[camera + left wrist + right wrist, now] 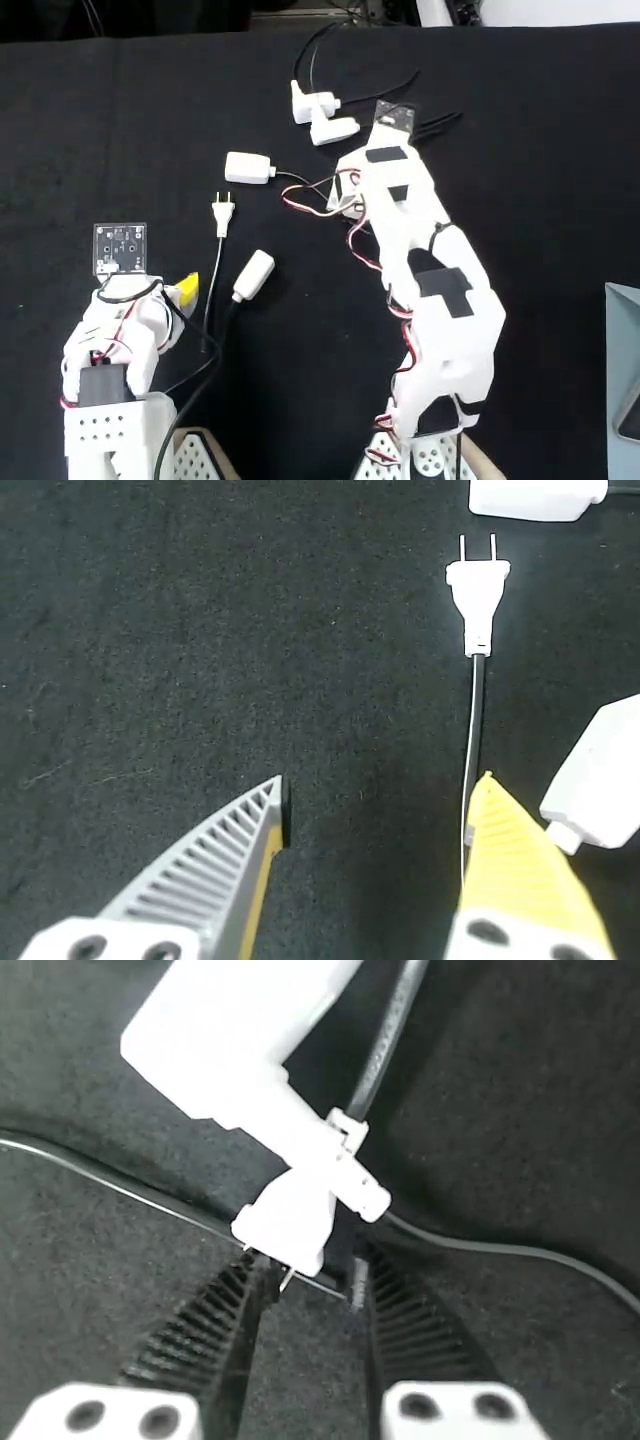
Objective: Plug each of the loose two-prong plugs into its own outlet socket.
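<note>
The right gripper (310, 1268) is open by a narrow gap. The pronged end of a small white plug (292, 1215) lies just at its fingertips, prongs toward the camera. I cannot tell whether either finger touches it. Past the plug lies a larger white housing (235, 1045), and a thin black cable (480, 1250) trails off across the cloth beside them. In the high view the right arm (430, 270) stretches long and low from its base at the near edge, up the middle of the table (540, 180), with its wrist beside the far cluster of white pieces (335, 128).

The left gripper (382, 778) is spread wide and holds nothing, its grey finger (235, 855) and yellow finger (515, 855) well apart above bare cloth. Ahead of the yellow finger lies a two-prong plug (478, 588), flat, with its prongs pointing away. Its cord (472, 730) runs back past the yellow fingertip. A white block (600, 770) lies just beside that finger. The left arm (115, 340) sits folded close to its base at the near left corner.
</note>
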`<action>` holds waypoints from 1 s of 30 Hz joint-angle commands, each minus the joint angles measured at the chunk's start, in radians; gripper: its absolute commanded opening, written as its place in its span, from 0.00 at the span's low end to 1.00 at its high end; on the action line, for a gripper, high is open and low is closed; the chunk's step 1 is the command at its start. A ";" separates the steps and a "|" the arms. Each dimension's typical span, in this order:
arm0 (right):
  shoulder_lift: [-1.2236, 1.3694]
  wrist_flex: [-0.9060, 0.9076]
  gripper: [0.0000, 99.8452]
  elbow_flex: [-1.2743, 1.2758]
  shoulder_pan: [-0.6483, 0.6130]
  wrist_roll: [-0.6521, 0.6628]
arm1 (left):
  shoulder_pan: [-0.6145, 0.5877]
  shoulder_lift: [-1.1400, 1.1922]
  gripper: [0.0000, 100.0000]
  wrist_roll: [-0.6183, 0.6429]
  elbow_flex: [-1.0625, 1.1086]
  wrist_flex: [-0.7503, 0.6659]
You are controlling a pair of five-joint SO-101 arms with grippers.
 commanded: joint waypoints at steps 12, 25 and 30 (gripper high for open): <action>-0.104 -0.031 0.16 -0.044 0.018 -0.009 | 0.001 -0.008 0.29 0.003 -0.007 -0.023; -0.035 -0.117 0.19 -0.051 0.031 -0.040 | 0.001 -0.008 0.29 0.003 -0.007 -0.023; 0.018 -0.103 0.19 -0.074 0.034 -0.049 | 0.001 -0.008 0.29 0.003 -0.007 -0.023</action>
